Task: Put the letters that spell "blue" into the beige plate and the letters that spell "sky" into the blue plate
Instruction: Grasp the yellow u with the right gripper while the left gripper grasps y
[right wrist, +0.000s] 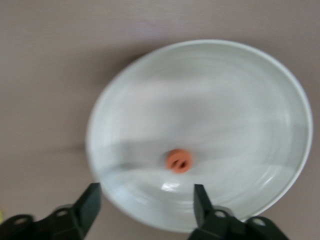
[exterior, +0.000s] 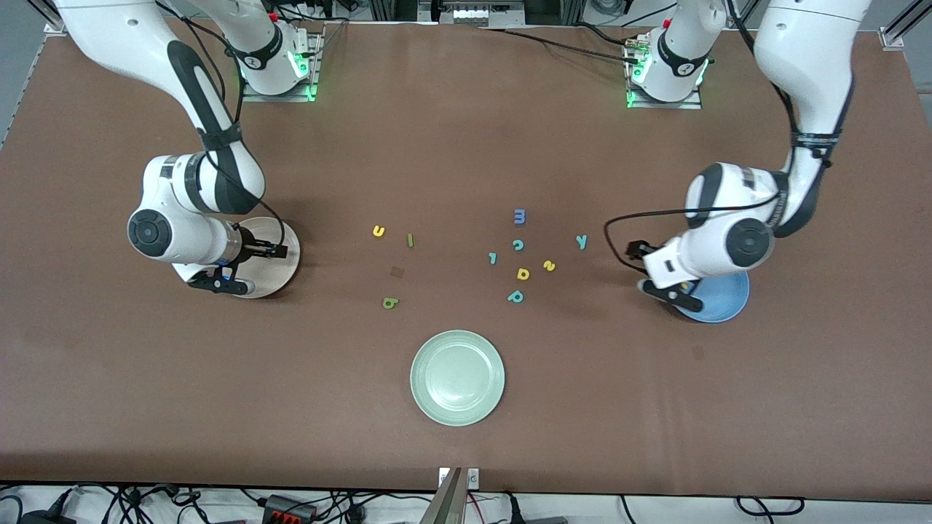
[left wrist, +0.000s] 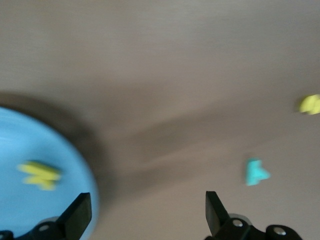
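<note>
Letters are sitting in both task plates: the beige plate point(right wrist: 200, 90) is holding the orange e point(right wrist: 178, 161) near its middle, and the blue plate point(left wrist: 30, 145) is holding the yellow k point(left wrist: 40, 175). Right gripper point(right wrist: 145, 210) is hanging over the beige plate's edge at the right arm's end of the table, fingers spread wide and holding nothing. Left gripper point(left wrist: 145, 215) is hanging over the blue plate's rim at the left arm's end, fingers also wide apart and empty. Out on the table, the yellow u point(exterior: 378, 231) and thin green l point(exterior: 411, 240) are lying side by side, with the green b point(exterior: 390, 303) nearer the camera. The teal y point(exterior: 581, 241) and yellow s point(exterior: 549, 266) are lying toward the blue plate. A pale green plate point(exterior: 457, 377) is sitting empty, nearest the camera. From the front, both arms are covering much of their plates, so only a bit of the dropped yellow k is showing there. The left wrist view is smeared, leaving the letter shapes hard to read.
</note>
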`<state>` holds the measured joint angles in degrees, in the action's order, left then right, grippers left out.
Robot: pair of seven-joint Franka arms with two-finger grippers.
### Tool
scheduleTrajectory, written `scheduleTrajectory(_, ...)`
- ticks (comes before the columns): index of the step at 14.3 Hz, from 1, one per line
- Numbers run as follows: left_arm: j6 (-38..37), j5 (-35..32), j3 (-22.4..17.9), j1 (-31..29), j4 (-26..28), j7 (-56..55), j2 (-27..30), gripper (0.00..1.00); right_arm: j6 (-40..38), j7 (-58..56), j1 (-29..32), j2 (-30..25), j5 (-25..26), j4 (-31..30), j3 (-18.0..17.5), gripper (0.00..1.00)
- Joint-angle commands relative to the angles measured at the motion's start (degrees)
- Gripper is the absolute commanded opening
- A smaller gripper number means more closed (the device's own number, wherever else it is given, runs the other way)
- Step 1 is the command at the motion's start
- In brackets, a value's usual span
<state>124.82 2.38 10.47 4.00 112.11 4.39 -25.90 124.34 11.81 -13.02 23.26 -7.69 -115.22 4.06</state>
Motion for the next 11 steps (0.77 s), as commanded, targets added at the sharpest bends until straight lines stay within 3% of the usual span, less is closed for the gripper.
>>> scheduleTrajectory(1, 0.2, -0.4, 4.5, 0.6, 3.4, -10.8, 1.2, 1.0, 0.1, 7.7, -7.9, -1.3, -0.5, -0.6, -0.1, 1.0)
scheduleTrajectory(6, 18.3, -0.4, 4.9, 6.5, 15.0, -18.3, 1.3, 0.96, 5.9, 20.9, -18.7, 1.3, -0.9, -1.2, -0.2, 1.0)
scheduleTrajectory(9, 18.9, -0.7, 4.5, 8.4, 14.7, -20.3, 0.6, 0.8, 8.3, 25.2, -21.4, 3.0, -0.9, -1.1, -0.2, 1.0)
scheduleTrajectory(11, 18.9, -5.5, 4.3, 7.8, 14.5, -20.4, 0.5, 0.69, 9.6, 29.5, -22.2, 4.4, -0.9, -1.2, -0.3, 0.99)
